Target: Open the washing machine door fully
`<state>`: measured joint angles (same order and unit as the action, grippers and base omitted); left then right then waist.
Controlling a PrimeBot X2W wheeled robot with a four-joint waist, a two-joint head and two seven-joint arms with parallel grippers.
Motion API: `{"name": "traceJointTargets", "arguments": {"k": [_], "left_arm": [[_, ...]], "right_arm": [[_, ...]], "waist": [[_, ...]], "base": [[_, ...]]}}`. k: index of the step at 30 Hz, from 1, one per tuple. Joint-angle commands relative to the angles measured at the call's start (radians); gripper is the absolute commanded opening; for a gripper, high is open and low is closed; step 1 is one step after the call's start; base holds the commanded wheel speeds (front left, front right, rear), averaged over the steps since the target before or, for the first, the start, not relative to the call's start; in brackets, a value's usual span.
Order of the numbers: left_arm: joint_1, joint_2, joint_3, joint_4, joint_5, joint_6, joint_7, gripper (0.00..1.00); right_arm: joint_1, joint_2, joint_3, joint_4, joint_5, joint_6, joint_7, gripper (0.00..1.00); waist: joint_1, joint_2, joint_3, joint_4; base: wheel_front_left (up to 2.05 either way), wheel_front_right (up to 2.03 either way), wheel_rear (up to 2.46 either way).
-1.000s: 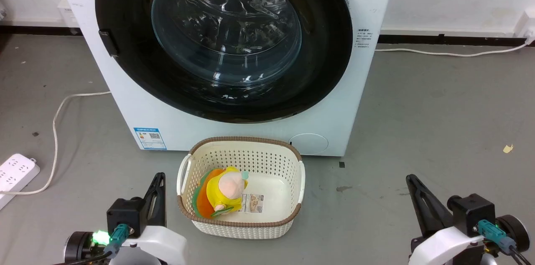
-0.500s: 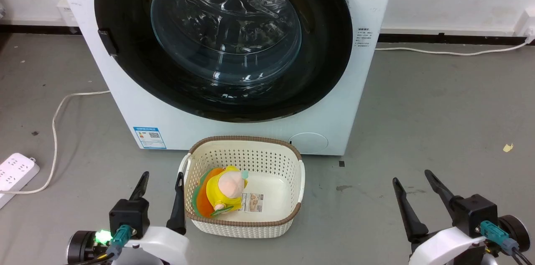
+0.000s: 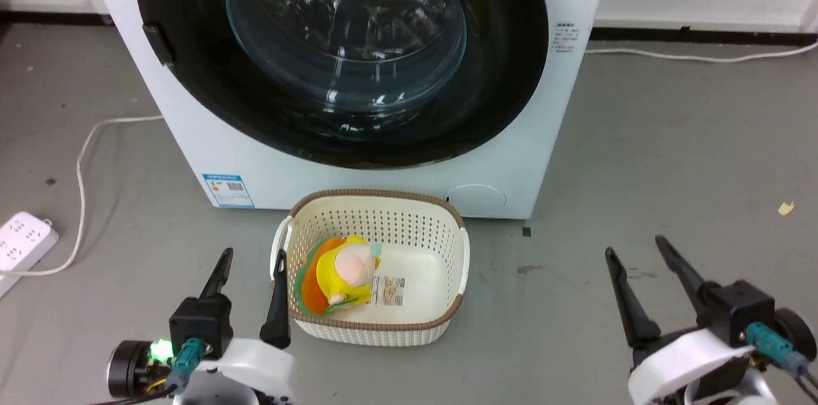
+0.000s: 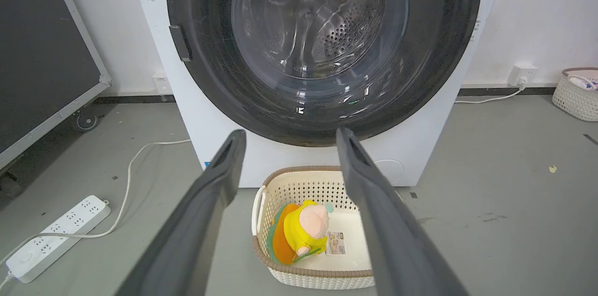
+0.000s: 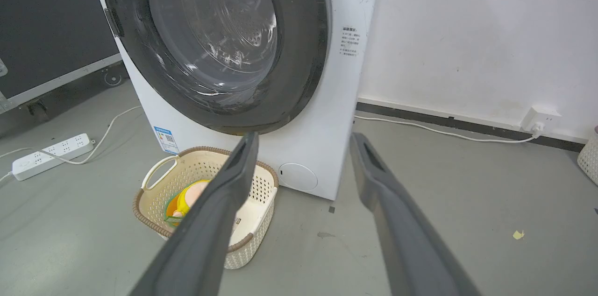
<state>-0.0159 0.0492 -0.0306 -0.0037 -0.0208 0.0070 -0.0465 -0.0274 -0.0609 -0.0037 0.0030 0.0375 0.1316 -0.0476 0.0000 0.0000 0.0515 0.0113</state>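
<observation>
While both grippers hang low in the head view, the washing machine door takes up the upper middle of the frame. Its glossy black ring lies flat against the white front of the washing machine, and the clear glass bowl bulges at its centre. A small dark tab sits on the ring's left edge.

The left gripper stands at the lower left, its two dark fingers spread apart with nothing between them. Its inner finger is just beside the left rim of a cream perforated basket; whether it touches the rim I cannot tell. The right gripper, at the lower right, is likewise spread and holds nothing, over bare grey floor and well apart from the machine.

The basket sits in the lower middle, close in front of the machine, with a yellow and orange plush toy in its left half beside a paper label. Low on the machine front are a blue sticker at the left and a small round cover at the right. A white power strip lies at the left edge, and a white cable curves from beside it up toward the machine
</observation>
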Motion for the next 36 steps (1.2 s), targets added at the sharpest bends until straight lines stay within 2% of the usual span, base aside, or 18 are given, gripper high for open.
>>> {"name": "traceJointTargets", "arguments": {"k": [1,21,22,23,24,31,36], "left_arm": [[-0.02,0.0,-0.008,-0.009,-0.002,0.006,-0.011,1.0],[-0.114,0.0,-0.064,-0.045,-0.024,0.031,-0.057,1.0],[-0.117,0.0,-0.066,-0.046,-0.026,0.032,-0.059,1.0],[-0.121,0.0,-0.069,-0.047,-0.027,0.034,-0.061,1.0],[-0.124,0.0,-0.071,-0.049,-0.028,0.035,-0.063,1.0],[-0.143,0.0,-0.084,-0.056,-0.033,0.042,-0.076,1.0],[-0.156,0.001,-0.09,-0.062,-0.037,0.048,-0.086,1.0]], "right_arm": [[-0.023,-0.011,-0.001,-0.005,0.014,0.0,-0.011,1.0],[-0.301,-0.091,-0.015,-0.004,0.215,0.0,0.04,1.0],[-0.316,-0.091,-0.017,-0.003,0.225,0.0,0.044,0.72],[-0.33,-0.091,-0.02,-0.001,0.235,0.0,0.047,0.24],[-0.344,-0.09,-0.022,0.0,0.246,-0.001,0.051,0.0],[-0.431,-0.074,-0.051,0.027,0.329,-0.001,0.091,0.0],[-0.518,-0.052,-0.085,0.072,0.397,-0.001,0.158,0.0]], "waist": [[0.0,0.0,0.011,0.004],[0.0,0.0,0.169,0.066],[0.0,0.0,0.176,0.069],[0.0,0.0,0.182,0.073],[0.0,0.0,0.188,0.076],[0.0,0.0,0.221,0.092],[0.0,0.0,0.251,0.102]], "base": [[0.0,0.0,0.0],[0.0,0.0,0.0],[0.0,0.0,0.0],[0.0,0.0,0.0],[0.0,0.0,0.0],[0.0,0.0,0.0],[0.0,0.0,0.0]]}}
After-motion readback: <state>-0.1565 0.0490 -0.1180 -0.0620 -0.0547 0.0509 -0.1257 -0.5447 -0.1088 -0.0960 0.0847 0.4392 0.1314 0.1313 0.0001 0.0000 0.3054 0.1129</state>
